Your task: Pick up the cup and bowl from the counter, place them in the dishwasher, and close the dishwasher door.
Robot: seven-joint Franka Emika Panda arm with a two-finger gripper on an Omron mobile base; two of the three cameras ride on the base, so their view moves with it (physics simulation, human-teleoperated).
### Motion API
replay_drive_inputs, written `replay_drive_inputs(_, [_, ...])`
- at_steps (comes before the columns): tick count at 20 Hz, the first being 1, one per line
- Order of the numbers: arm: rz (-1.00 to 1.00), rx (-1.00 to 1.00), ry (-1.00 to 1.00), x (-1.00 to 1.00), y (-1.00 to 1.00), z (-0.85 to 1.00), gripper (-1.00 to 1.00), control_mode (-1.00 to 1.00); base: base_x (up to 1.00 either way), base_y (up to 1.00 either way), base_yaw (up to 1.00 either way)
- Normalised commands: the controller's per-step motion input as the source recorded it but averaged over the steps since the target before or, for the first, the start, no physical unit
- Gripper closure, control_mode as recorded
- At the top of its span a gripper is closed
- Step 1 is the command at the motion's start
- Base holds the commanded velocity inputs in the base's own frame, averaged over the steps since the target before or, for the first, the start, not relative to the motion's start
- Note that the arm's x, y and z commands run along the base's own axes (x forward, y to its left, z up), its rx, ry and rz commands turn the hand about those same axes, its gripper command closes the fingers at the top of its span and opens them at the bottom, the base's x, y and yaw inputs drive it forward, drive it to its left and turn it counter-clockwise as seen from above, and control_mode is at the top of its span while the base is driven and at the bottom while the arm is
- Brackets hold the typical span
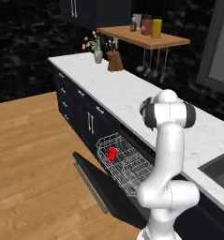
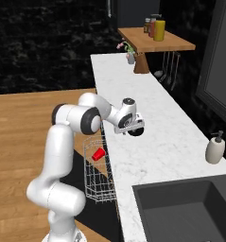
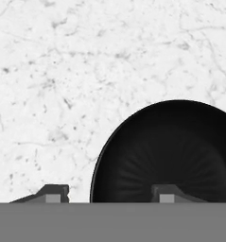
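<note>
gripper: hangs low over the counter at the bowl; jaws spread apart, one fingertip over bare marble, the other over the bowl's inside, so the near rim sits between them; nothing clamped that I can see
bowl: black, upright on the counter, its left rim curving clear against white marble; in the right base view it shows as a dark round shape just under the hand, close to the counter's front edge
counter: long white marble top; open bare surface runs from the hand toward the far end
cup: red, lying tilted in the wire rack; seen also from the other side
dishwasher: open, rack pulled out past the counter's edge
dishwasher door: dropped flat over the wooden floor, silver bar handle along its outer edge
sink: dark basin cut into the counter, near side of the hand
soap bottle: beige, upright by the wall, well apart from the bowl
far end: knife block and flower vase below the wooden shelf
</note>
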Motion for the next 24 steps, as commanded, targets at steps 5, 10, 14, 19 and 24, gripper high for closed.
replay_drive_inputs(5, [0.02, 0.00, 0.00, 0.00, 0.00, -0.14, 1.00, -1.00, 0.00, 0.00, 0.00])
replay_drive_inputs(10, [-0.02, 0.00, 0.05, -0.09, 0.30, 0.00, 1.00, -1.00, 0.00, 0.00, 0.00])
replay_drive_inputs(14, [-0.05, 0.00, 0.09, -0.58, 0.82, 0.18, 1.00, -1.00, 0.00, 0.00, 0.00])
replay_drive_inputs(19, [-0.02, 0.00, 0.02, -0.99, 0.79, 0.25, 1.00, -1.00, 0.00, 0.00, 0.00])
replay_drive_inputs(24, [0.00, 0.00, 0.01, -0.99, 0.86, -0.01, 1.00, -1.00, 0.00, 0.00, 0.00])
